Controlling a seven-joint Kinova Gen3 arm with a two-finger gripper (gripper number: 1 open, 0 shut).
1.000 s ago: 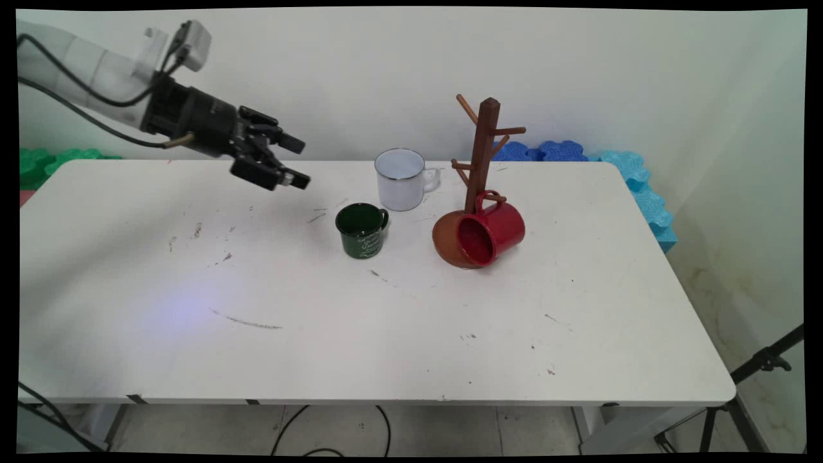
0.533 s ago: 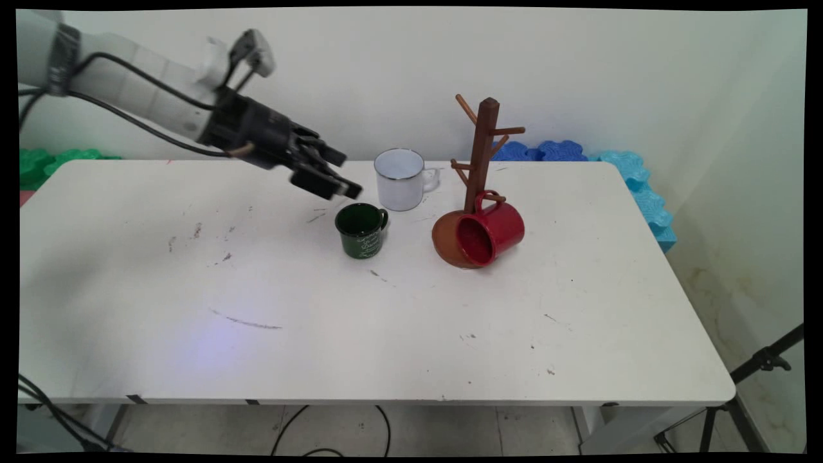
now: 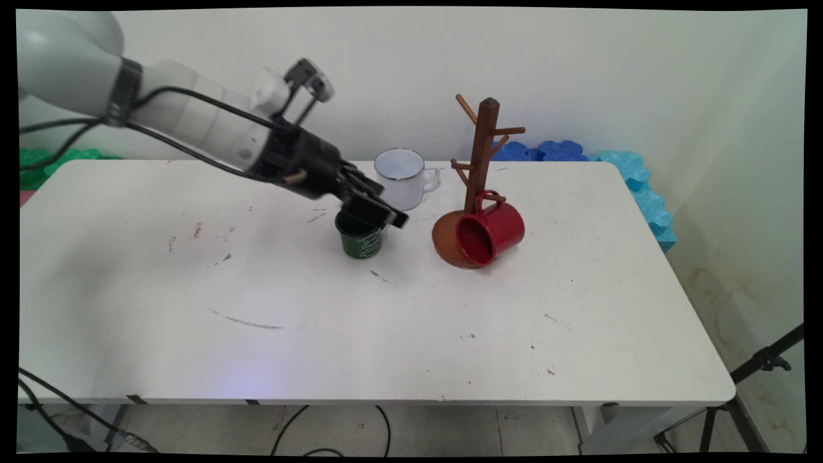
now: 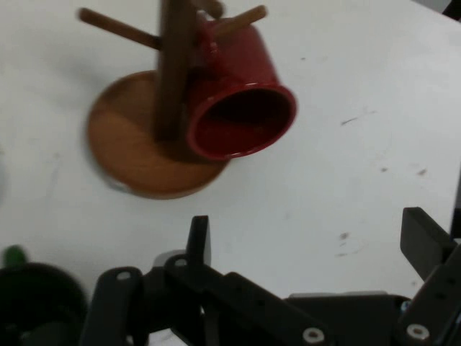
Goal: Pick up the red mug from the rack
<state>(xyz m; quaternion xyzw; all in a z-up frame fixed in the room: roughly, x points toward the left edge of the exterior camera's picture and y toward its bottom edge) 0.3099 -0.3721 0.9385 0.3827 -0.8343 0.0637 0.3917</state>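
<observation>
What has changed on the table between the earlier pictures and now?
The gripper moved right and down across the table, from the left side to just above the green mug, fingers open, holding nothing. The green mug, the white mug, the wooden mug tree and the red mug hanging on it stayed in place.

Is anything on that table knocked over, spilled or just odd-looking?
Nothing is spilled or broken. The glossy red mug hangs tilted by its handle from a low peg of the brown wooden mug tree, by design. The white enamel mug and small dark green mug stand upright. The white table has scuff marks.
</observation>
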